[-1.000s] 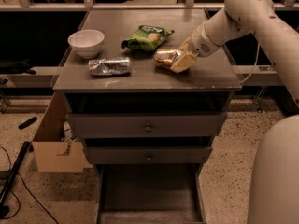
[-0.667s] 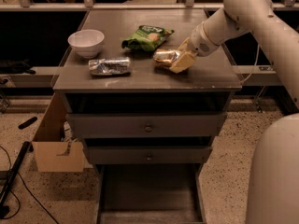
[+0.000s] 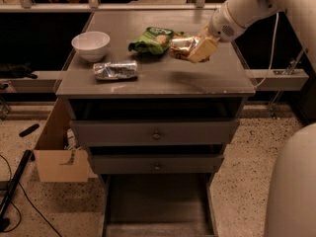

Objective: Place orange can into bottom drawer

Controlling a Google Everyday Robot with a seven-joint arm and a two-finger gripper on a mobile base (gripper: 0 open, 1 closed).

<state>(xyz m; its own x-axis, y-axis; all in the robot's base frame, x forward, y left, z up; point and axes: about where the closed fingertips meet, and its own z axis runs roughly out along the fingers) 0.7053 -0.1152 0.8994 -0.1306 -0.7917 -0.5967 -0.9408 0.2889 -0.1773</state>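
The orange can [image 3: 179,46] lies on its side, held just above the cabinet top [image 3: 163,78] at its back right, next to the green bag. My gripper [image 3: 197,49] reaches in from the right and is shut on the can's right end, its pale fingers [image 3: 204,49] around it. The bottom drawer [image 3: 157,201] is pulled out at the foot of the cabinet, and its flat floor shows nothing in it.
A green snack bag [image 3: 152,39], a white bowl [image 3: 91,45] and a silver-grey can [image 3: 116,70] lying on its side share the top. Two shallower drawers [image 3: 156,132] with round knobs stick out slightly. A cardboard box [image 3: 58,154] and cables stand on the floor at left.
My gripper has lifted the orange can off the top, nearly straight up. Everything else stays put.
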